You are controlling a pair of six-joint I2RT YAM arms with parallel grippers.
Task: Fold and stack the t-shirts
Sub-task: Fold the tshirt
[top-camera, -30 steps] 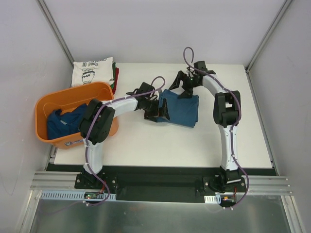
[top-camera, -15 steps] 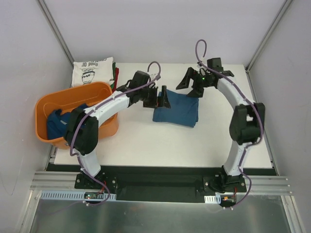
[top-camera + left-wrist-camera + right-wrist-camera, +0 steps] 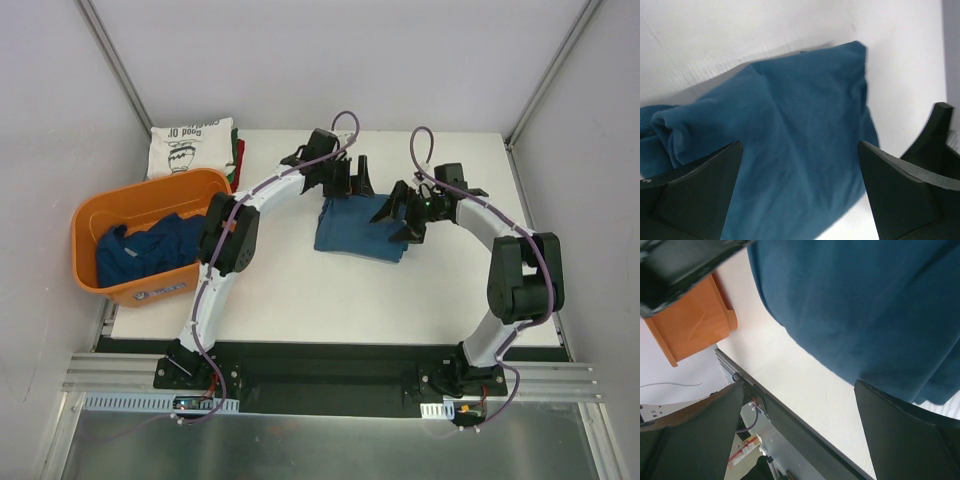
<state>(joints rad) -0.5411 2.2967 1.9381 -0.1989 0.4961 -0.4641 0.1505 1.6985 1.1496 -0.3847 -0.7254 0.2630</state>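
Two arms reach over a white tabletop (image 3: 300, 290).

Top view: a folded blue shirt (image 3: 355, 232) is laid near the middle of the tabletop. The left gripper (image 3: 352, 182) is held wide open at the shirt's far edge, with nothing grasped. The right gripper (image 3: 401, 217) is spread just as wide over the shirt's right edge, also empty. A stack (image 3: 192, 148) of folded shirts, cream on top with green and red below, is placed at the far left corner. An orange tub (image 3: 150, 192) at the left edge is filled with loose shirts (image 3: 140, 252), all blue.

Left wrist view: the shirt (image 3: 800, 130) is seen lying creased on the tabletop. The fingers (image 3: 695, 195) are set well apart, with no cloth pinched between them.

Right wrist view: the shirt (image 3: 865, 300) fills the upper right, with bare tabletop (image 3: 810, 380) beside it and the tub (image 3: 695, 325) beyond. Both fingers (image 3: 695, 435) are parted widely, and nothing is gripped.
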